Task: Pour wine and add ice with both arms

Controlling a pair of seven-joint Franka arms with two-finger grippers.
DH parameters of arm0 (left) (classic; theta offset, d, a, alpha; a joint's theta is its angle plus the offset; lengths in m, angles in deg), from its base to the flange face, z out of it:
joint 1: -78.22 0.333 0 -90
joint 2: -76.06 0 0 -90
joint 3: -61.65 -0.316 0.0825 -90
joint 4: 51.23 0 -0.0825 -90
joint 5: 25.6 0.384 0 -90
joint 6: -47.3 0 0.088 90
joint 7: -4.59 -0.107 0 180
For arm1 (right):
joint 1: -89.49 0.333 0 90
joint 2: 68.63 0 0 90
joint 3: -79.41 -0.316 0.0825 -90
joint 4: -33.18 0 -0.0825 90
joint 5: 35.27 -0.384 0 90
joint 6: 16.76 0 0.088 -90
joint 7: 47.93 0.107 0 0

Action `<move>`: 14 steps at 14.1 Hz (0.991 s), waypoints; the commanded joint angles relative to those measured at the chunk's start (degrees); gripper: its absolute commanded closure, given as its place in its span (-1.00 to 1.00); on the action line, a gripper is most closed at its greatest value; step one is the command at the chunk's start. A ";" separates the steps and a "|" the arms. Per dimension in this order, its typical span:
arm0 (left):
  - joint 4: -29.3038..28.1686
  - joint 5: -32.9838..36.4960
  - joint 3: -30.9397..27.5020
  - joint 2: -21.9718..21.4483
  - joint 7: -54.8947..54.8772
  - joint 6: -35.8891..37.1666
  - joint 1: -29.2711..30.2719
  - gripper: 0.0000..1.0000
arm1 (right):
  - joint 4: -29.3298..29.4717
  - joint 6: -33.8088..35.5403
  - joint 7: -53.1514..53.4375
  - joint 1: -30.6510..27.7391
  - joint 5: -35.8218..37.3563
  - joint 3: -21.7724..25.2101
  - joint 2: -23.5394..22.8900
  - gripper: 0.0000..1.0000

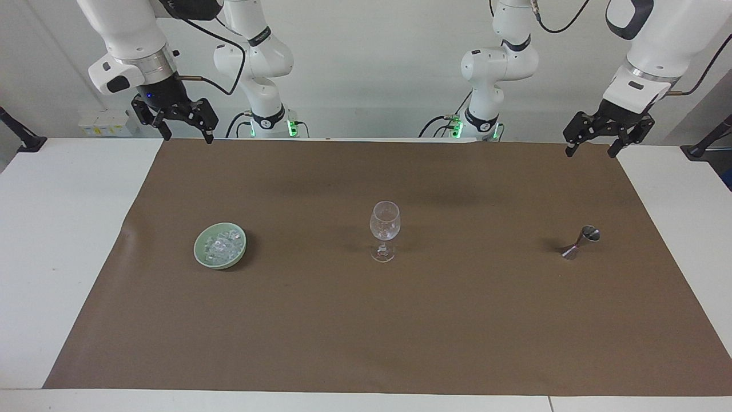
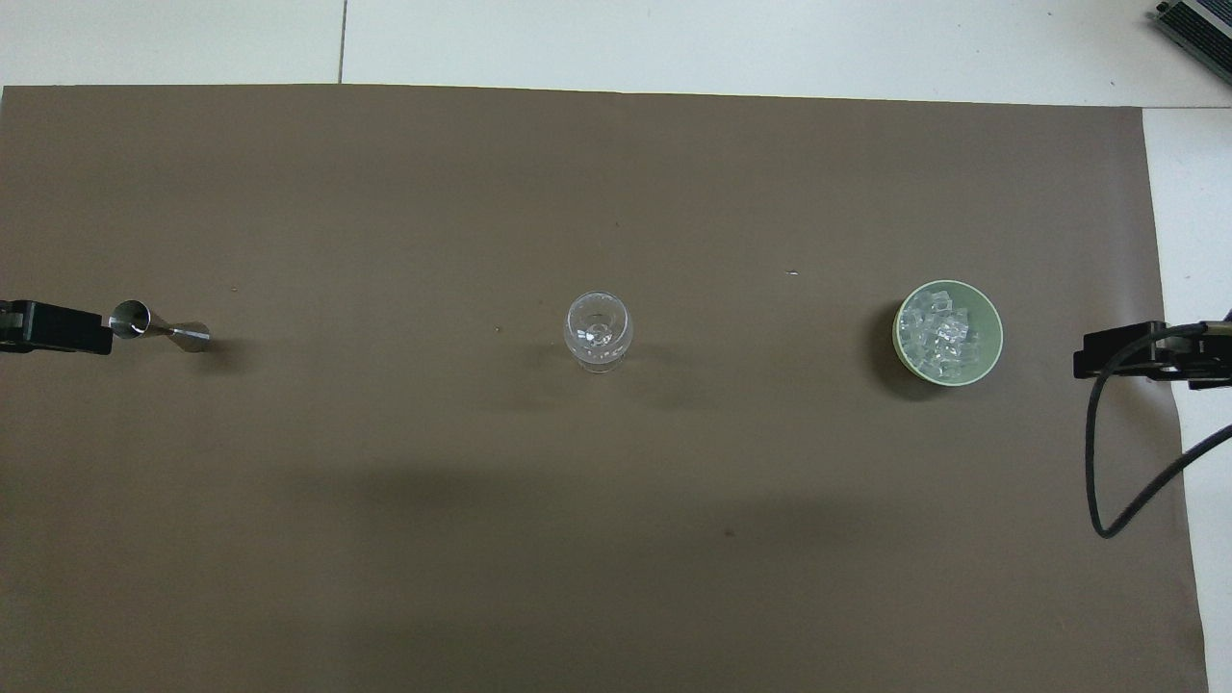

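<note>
Ice [image 1: 222, 247] heaped in green bowl [image 1: 201, 254] toward right arm's end; wine glass [image 1: 384, 230] mid-mat, steel jigger [image 1: 580, 242] toward left arm's end. Both grippers, left [image 1: 592, 150] and right [image 1: 184, 134], raised, fingers apart, nothing held. Jigger best gripped at waist, kept level.

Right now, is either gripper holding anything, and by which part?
Nothing is held. The left gripper and right gripper hang open and empty above the left and right ends of the mat. The jigger, glass and ice sit untouched.
</note>
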 commanded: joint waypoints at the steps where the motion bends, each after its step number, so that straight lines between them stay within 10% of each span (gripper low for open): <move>1: -0.72 0.14 -0.12 -0.77 -0.07 0.02 -0.37 -1.00 | -1.12 0.61 -1.67 -0.28 -0.95 0.02 1.38 -1.00; 14: -2.57 -8.90 -0.38 -1.56 21.51 -1.04 5.95 -1.00 | -1.12 0.61 -1.67 -0.28 -0.95 0.02 1.38 -1.00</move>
